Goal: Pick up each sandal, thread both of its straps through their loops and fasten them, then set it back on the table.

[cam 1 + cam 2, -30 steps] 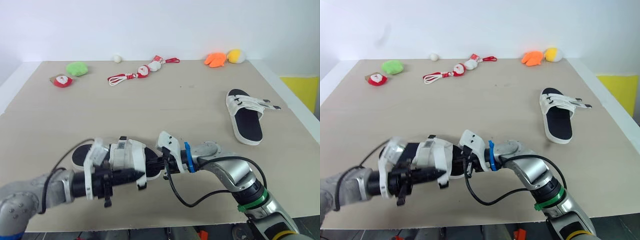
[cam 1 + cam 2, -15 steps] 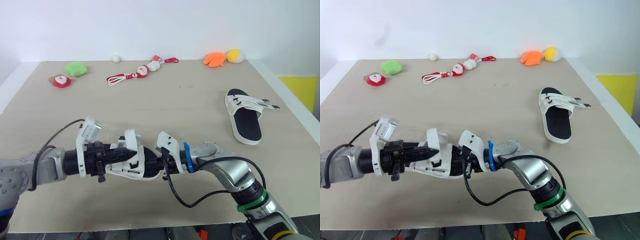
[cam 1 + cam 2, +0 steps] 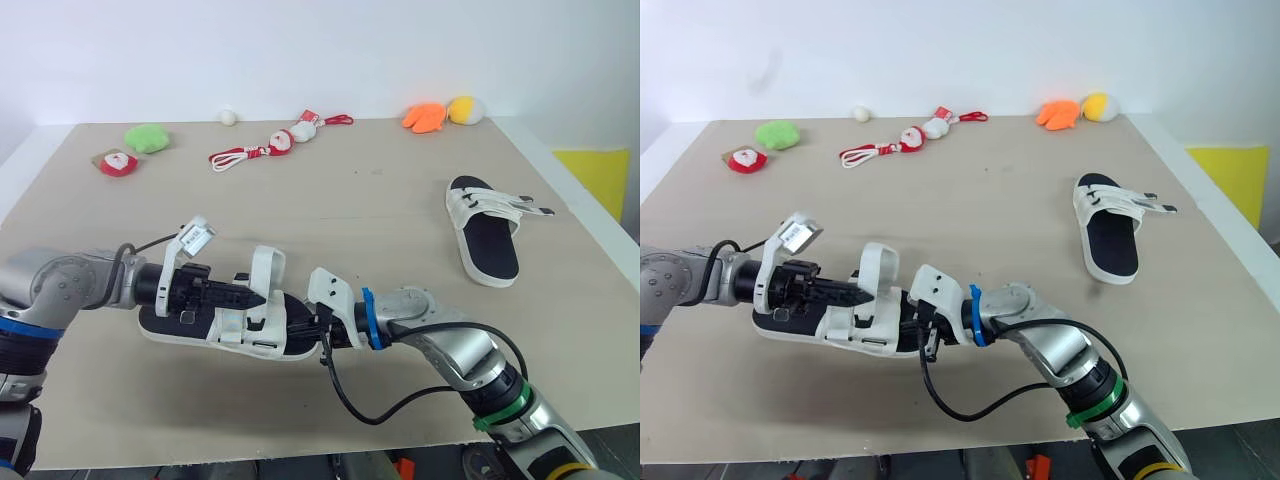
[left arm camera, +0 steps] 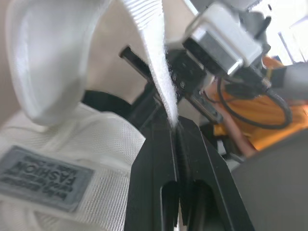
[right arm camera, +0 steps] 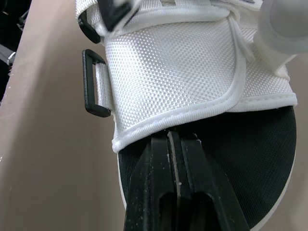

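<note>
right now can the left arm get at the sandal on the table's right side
Probably not: the left pincer is shut on the strap of the near sandal, and the far sandal lies well off to the right, beyond the right arm.

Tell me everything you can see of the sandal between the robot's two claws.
The near sandal has a white sole edge, black footbed and white mesh upper with black loops. It is over the table's front half; whether it rests on it is unclear. One white strap arches up unfastened, pinched by the left claw. The right claw is shut on the upper's edge.
</note>
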You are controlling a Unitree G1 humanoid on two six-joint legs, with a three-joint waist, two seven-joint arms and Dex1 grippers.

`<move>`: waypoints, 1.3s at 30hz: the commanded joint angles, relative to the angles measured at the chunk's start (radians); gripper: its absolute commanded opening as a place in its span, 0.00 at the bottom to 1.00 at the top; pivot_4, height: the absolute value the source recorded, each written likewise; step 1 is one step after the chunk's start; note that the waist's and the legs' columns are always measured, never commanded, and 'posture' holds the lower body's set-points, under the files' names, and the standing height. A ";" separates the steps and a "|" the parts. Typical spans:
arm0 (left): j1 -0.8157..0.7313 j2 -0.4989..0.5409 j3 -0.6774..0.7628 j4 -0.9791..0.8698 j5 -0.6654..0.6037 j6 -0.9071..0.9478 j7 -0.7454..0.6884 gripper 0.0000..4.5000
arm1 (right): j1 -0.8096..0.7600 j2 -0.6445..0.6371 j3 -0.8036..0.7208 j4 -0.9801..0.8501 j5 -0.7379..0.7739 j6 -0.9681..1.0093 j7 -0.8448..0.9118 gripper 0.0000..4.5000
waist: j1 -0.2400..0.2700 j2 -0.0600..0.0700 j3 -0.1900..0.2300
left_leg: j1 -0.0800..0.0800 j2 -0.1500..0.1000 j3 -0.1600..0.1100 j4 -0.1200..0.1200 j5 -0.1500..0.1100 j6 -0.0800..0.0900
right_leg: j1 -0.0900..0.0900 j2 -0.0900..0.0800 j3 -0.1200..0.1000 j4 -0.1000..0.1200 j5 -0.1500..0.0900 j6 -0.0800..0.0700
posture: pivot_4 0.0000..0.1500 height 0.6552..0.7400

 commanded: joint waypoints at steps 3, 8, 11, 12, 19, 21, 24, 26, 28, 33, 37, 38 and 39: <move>-0.021 -0.012 0.004 -0.038 0.053 0.006 -0.079 0.01 | 0.018 -0.004 0.014 0.022 -0.031 0.021 -0.035 0.00 | 0.000 0.000 0.000 | 0.000 0.000 0.000 0.000 0.000 0.000 | 0.000 0.000 0.000 0.000 0.000 0.000 | 1.00 1.00; 0.013 -0.033 0.025 -0.066 0.082 -0.010 -0.093 0.01 | 0.019 -0.003 0.012 0.021 -0.028 0.020 -0.036 0.00 | 0.000 0.000 0.000 | 0.000 0.000 0.000 0.000 0.000 0.001 | 0.000 0.000 0.000 0.000 0.001 0.001 | 1.00 1.00; 0.028 -0.039 0.026 -0.078 0.112 -0.028 -0.088 0.01 | 0.016 -0.002 0.012 0.023 -0.027 0.019 -0.035 0.00 | 0.000 0.000 0.000 | 0.000 0.000 0.000 0.000 0.000 0.001 | 0.000 0.000 0.000 0.000 0.001 0.001 | 1.00 1.00; 0.029 -0.050 0.035 -0.072 0.116 -0.031 -0.080 0.01 | 0.015 -0.001 0.012 0.023 -0.026 0.020 -0.034 0.00 | 0.001 0.000 0.000 | 0.000 0.000 0.000 0.000 0.000 0.001 | 0.000 0.000 0.000 0.000 0.001 0.001 | 1.00 1.00; 0.015 -0.097 0.057 -0.044 0.137 -0.050 -0.081 0.01 | 0.012 0.000 0.013 0.027 -0.027 0.018 -0.031 0.00 | 0.002 0.000 0.000 | 0.000 0.000 0.000 0.001 0.001 0.001 | 0.000 0.000 0.000 0.000 0.001 0.002 | 1.00 1.00; 0.006 -0.108 0.063 -0.038 0.137 -0.043 -0.085 0.01 | 0.011 0.000 0.013 0.029 -0.027 0.017 -0.032 0.00 | 0.001 0.000 0.000 | 0.000 0.000 0.000 0.001 0.001 0.001 | 0.000 0.000 0.000 0.000 0.001 0.002 | 1.00 1.00; 0.006 -0.108 0.054 -0.034 0.159 -0.055 -0.095 0.01 | 0.011 -0.001 0.012 0.028 -0.028 0.018 -0.032 0.00 | 0.001 0.000 0.000 | 0.000 0.000 0.000 0.001 0.001 0.001 | 0.000 0.000 0.000 0.000 0.001 0.002 | 1.00 1.00; 0.009 -0.108 0.046 -0.032 0.179 -0.068 -0.101 0.01 | 0.011 -0.001 0.012 0.027 -0.028 0.017 -0.033 0.00 | 0.001 0.000 0.000 | 0.000 0.000 0.000 0.001 0.001 0.001 | 0.000 0.000 0.000 0.000 0.001 0.002 | 1.00 1.00; 0.012 -0.107 0.036 -0.036 0.196 -0.078 -0.110 0.01 | 0.012 -0.002 0.011 0.026 -0.029 0.017 -0.033 0.00 | 0.001 0.000 0.000 | 0.000 0.000 0.000 0.001 0.001 0.001 | 0.000 0.000 0.000 0.000 0.001 0.002 | 1.00 1.00; 0.030 -0.110 0.027 -0.050 0.219 -0.084 -0.125 0.01 | 0.011 -0.003 0.011 0.028 -0.030 0.015 -0.032 0.00 | 0.001 0.000 0.000 | 0.000 0.000 0.000 0.001 0.001 0.001 | 0.000 0.000 0.000 0.000 0.001 0.002 | 1.00 1.00; 0.041 -0.110 0.032 -0.066 0.217 -0.075 -0.133 0.01 | 0.009 -0.003 0.010 0.028 -0.029 0.017 -0.031 0.00 | 0.001 0.000 0.000 | 0.000 0.000 0.000 0.001 0.001 0.001 | 0.000 0.000 0.000 0.000 0.001 0.002 | 1.00 1.00; 0.045 -0.109 0.033 -0.071 0.215 -0.072 -0.136 0.01 | 0.009 -0.004 0.010 0.029 -0.029 0.017 -0.031 0.00 | 0.001 0.000 0.000 | 0.000 0.000 0.000 0.001 0.001 0.001 | 0.000 0.000 0.000 0.000 0.001 0.002 | 1.00 1.00; 0.049 -0.108 0.032 -0.075 0.215 -0.072 -0.139 0.01 | 0.009 -0.005 0.010 0.030 -0.029 0.016 -0.030 0.00 | 0.001 0.000 0.000 | 0.000 0.000 0.000 0.001 0.001 0.001 | 0.000 0.000 0.000 0.000 0.001 0.002 | 1.00 1.00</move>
